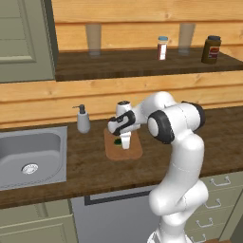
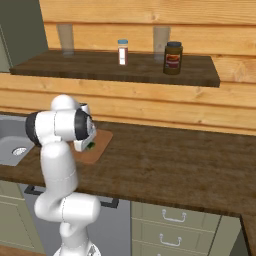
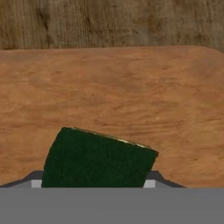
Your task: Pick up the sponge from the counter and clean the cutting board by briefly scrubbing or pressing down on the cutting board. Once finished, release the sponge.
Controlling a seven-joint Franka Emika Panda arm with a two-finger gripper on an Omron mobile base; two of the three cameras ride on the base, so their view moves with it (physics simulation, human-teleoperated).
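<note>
The light brown cutting board (image 1: 133,152) lies on the dark wood-grain counter (image 1: 95,171), just right of the sink. My gripper (image 1: 125,141) points down over the board, and the dark green sponge (image 1: 116,141) peeks out beside its fingers. In the hand view the sponge (image 3: 98,159) sits between the two fingertips (image 3: 154,178), its green face tilted, with a thin yellow edge along the top, low over the cutting board (image 3: 113,92). The gripper (image 3: 94,183) is shut on it. From the right, the arm hides most of the hand; the board (image 2: 100,140) and a green speck of sponge (image 2: 91,146) show.
A steel sink (image 1: 31,156) is set in the counter at the left, with a grey soap dispenser (image 1: 83,119) to the right of its back corner. The wooden shelf (image 1: 142,61) above carries two glasses, a small bottle (image 1: 163,48) and a dark jar (image 1: 211,49). Bare counter stretches to the right (image 2: 175,165).
</note>
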